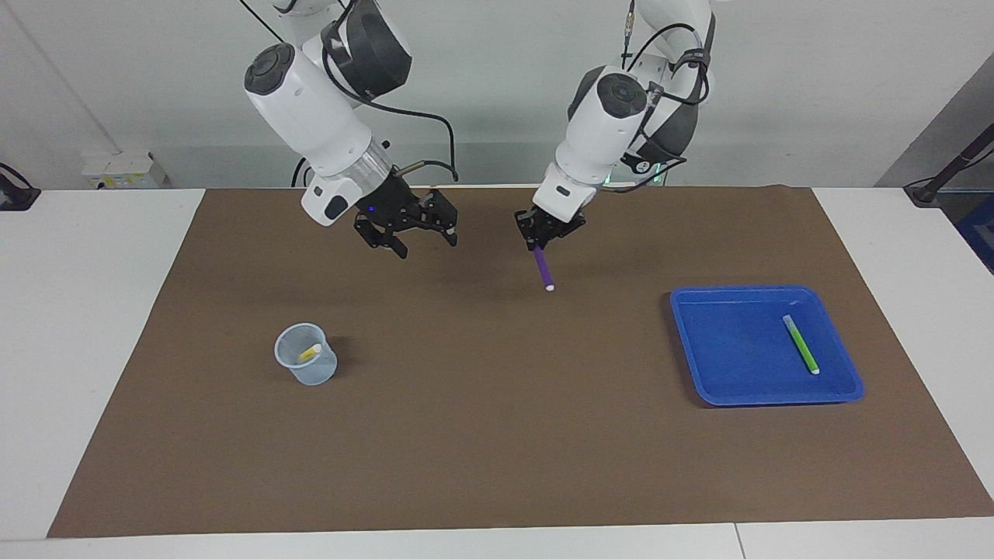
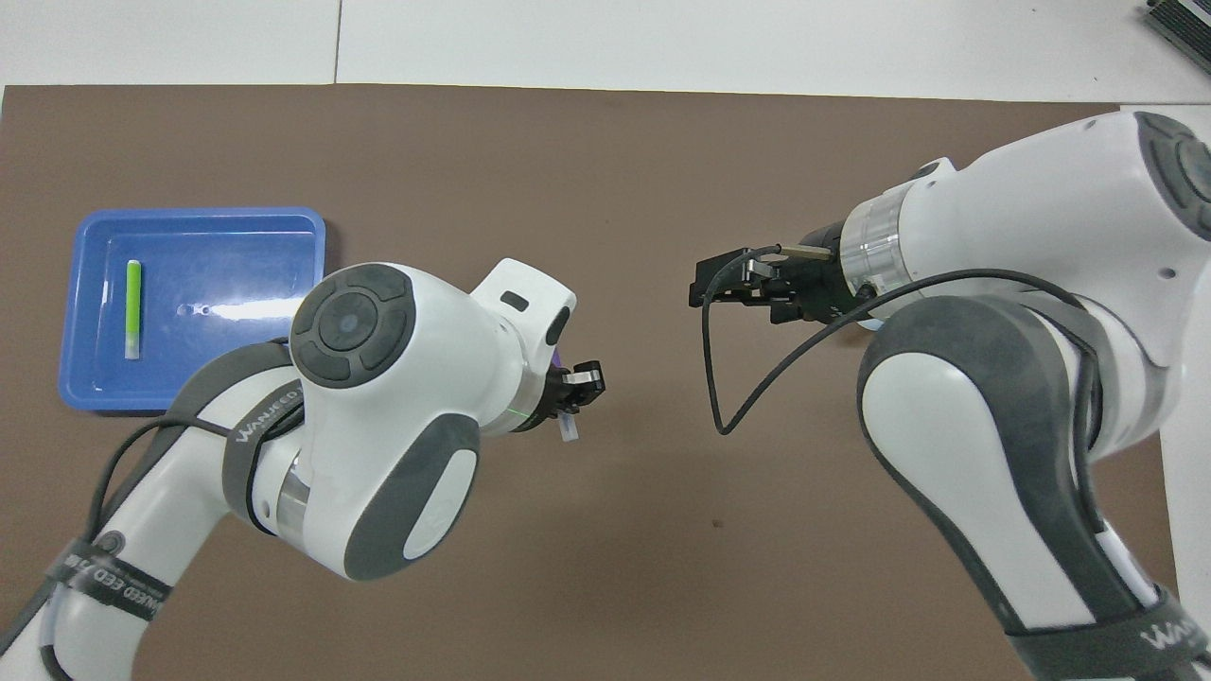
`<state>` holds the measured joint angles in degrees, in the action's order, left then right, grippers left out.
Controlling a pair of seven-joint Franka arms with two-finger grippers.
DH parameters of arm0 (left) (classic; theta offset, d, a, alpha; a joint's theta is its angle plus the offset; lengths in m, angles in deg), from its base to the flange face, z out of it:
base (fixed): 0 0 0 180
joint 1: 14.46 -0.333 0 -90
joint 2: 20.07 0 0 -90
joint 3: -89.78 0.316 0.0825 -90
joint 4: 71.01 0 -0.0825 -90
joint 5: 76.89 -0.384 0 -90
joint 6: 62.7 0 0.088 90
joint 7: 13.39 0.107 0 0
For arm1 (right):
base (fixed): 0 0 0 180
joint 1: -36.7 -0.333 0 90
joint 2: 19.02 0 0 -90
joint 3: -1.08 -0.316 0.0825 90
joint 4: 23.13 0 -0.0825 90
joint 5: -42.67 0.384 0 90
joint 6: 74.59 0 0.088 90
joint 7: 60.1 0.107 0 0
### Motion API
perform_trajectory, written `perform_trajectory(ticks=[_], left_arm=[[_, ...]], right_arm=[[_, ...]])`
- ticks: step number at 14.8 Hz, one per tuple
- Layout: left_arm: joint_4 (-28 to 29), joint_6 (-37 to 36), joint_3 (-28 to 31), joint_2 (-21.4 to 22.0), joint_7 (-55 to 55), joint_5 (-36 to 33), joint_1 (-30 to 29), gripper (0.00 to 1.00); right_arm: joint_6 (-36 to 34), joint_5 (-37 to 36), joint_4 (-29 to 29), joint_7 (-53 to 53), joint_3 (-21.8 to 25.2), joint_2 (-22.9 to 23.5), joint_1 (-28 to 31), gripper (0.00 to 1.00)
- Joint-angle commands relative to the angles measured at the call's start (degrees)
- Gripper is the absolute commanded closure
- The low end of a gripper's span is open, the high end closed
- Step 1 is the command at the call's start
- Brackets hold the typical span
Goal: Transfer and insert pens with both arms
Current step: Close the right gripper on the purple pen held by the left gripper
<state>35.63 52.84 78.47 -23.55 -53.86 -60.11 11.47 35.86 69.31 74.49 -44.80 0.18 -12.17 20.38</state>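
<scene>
My left gripper (image 1: 539, 244) is shut on the upper end of the purple pen (image 1: 544, 269), which hangs tilted in the air over the middle of the brown mat; the arm hides most of the pen in the overhead view, where the gripper (image 2: 573, 390) shows. My right gripper (image 1: 427, 241) is open and empty, in the air beside it toward the right arm's end, a short gap apart; it also shows in the overhead view (image 2: 702, 288). The yellow pen (image 1: 311, 352) stands in a clear cup (image 1: 305, 369). The green pen (image 1: 801, 344) (image 2: 133, 309) lies in a blue tray (image 1: 730, 345) (image 2: 236, 265).
A brown mat (image 1: 497, 435) (image 2: 605, 151) covers the white table. The cup stands on it toward the right arm's end, the tray toward the left arm's end. The right arm hides the cup in the overhead view.
</scene>
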Motion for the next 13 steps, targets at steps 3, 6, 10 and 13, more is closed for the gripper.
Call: perform_trajectory(ticks=[3,6,10,13], left_arm=[[-0.73,1.17,-4.24,2.77,-5.13,7.19,0.52,1.0],[-0.64,4.24,-5.65,2.78,-8.3,7.39,1.93,1.0],[-0.02,9.61,-5.65,2.61,-9.19,7.47,2.37,1.0],[-0.02,13.91,-5.65,2.17,-11.2,7.82,2.37,1.0]], right_arm=[[1.61,4.39,-0.41,0.34,0.02,2.02,-2.84,0.0],[0.56,4.57,0.73,-0.1,0.02,1.41,-3.99,0.01],[-4.17,4.57,0.64,-3.09,0.02,-0.96,-3.29,0.2],[-5.24,4.57,0.99,-4.58,0.02,-1.84,-3.28,0.38]])
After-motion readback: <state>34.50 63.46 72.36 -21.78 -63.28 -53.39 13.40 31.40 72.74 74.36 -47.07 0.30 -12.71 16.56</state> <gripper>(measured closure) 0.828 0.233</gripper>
